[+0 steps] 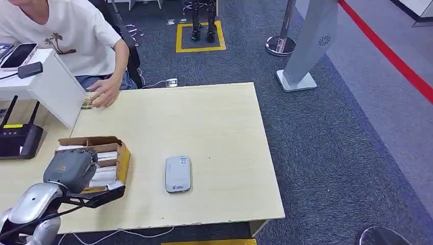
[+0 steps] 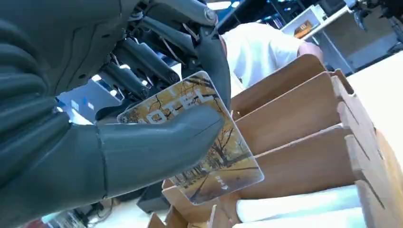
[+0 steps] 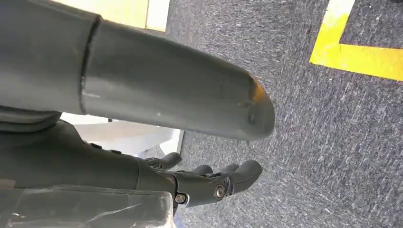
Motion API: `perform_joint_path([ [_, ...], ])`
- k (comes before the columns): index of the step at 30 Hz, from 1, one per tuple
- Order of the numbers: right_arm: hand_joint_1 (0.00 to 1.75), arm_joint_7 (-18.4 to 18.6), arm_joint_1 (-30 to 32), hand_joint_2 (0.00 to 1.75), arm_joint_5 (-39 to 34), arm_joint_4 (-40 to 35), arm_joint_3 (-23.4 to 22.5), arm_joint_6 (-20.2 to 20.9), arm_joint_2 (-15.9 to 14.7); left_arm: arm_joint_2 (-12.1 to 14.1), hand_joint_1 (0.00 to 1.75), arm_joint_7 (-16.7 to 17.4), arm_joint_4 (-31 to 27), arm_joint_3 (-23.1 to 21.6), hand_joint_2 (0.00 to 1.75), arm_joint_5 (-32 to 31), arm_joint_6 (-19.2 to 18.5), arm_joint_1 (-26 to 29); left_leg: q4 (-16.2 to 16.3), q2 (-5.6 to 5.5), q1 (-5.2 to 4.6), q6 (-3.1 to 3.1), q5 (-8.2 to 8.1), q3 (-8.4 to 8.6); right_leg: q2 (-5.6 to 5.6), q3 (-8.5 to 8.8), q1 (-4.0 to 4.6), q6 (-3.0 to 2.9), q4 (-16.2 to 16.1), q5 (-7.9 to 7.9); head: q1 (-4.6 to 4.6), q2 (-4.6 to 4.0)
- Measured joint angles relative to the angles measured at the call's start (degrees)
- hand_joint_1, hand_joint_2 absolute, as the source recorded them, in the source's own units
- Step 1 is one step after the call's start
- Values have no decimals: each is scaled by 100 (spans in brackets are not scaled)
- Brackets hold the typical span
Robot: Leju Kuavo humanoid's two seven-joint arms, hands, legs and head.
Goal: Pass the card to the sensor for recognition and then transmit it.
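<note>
Cardboard makes up the card box [image 1: 110, 153] that sits near the left edge of the pale wooden table [image 1: 204, 122], toward its near corner, with slotted dividers and white cards standing in it. Over that box hangs the left hand [image 1: 71, 169], its grey cover seen from the head view; the left wrist view shows the thick thumb [image 2: 157, 142] pressed against the face of a card [image 2: 209, 147] printed with autumn trees and the word HOTEL, dark fingers [image 2: 142, 61] behind it, so the hand pinches the card just above the box's brown dividers [image 2: 294, 123]. Beyond the far left corner of the table a person in a white shirt [image 1: 71, 30] sits with a hand [image 1: 105, 94] resting on a small card at the table's far edge. A black router [image 1: 19, 140] stands to the left of the box. Toward the middle of the table, nearer the front edge, lies the grey-white sensor [image 1: 178, 174], flat and well apart from the box. The right hand [image 3: 209, 183] hangs over grey carpet [image 3: 332, 142] marked with yellow tape, fingers loosely apart and holding nothing.
</note>
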Motion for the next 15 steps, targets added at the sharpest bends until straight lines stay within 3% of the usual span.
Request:
perform_joint_path([
  [10, 0, -2, 1, 0, 2, 2, -2, 2, -2, 306, 175, 98, -282, 376, 175, 529, -28, 104, 0, -1, 0, 0, 0, 0, -2, -1, 0, 0, 0, 0, 2, 0],
  [15, 0, -13, -6, 0, 0, 24, 0, 2, -2, 263, 175, 212, -227, 599, 175, 270, 33, -402, 0, -4, 0, -1, 3, 0, -6, 1, 0, 1, 0, 2, 2, 0],
])
